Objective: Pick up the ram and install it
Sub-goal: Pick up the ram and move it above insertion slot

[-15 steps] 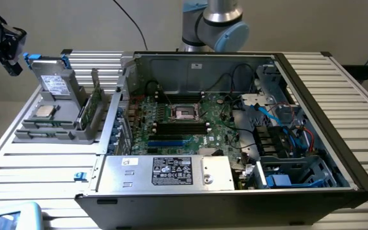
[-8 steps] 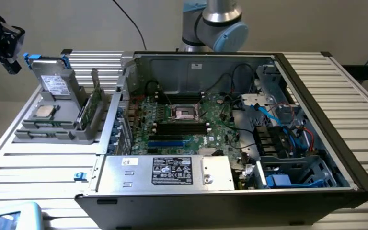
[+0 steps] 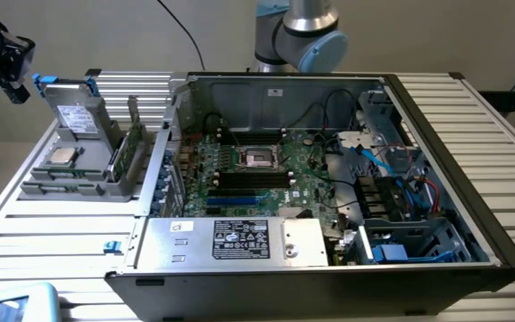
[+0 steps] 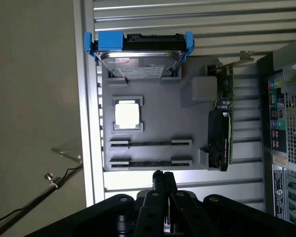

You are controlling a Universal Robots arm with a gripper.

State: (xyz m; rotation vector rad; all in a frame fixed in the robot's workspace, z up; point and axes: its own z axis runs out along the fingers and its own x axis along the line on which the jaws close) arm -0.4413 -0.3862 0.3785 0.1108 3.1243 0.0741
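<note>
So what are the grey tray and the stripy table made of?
The grey tray looks like plastic with a matte finish: it is a dull, even grey with blocky moulded slots and no shine. The stripy table looks like bare metal, probably aluminium: its pale silver ribbed slats have a soft sheen.

In the exterior view the grey tray (image 3: 61, 188) was hemmed on two sides — an upright hard drive (image 3: 78, 115) at its twelve o'clock, a standing card (image 3: 126, 153) and the case wall (image 3: 161, 168) at three. Six and nine o'clock lay open over bare table slats (image 3: 51, 235), and the air above the ram sticks (image 4: 150, 143) was free.
</note>
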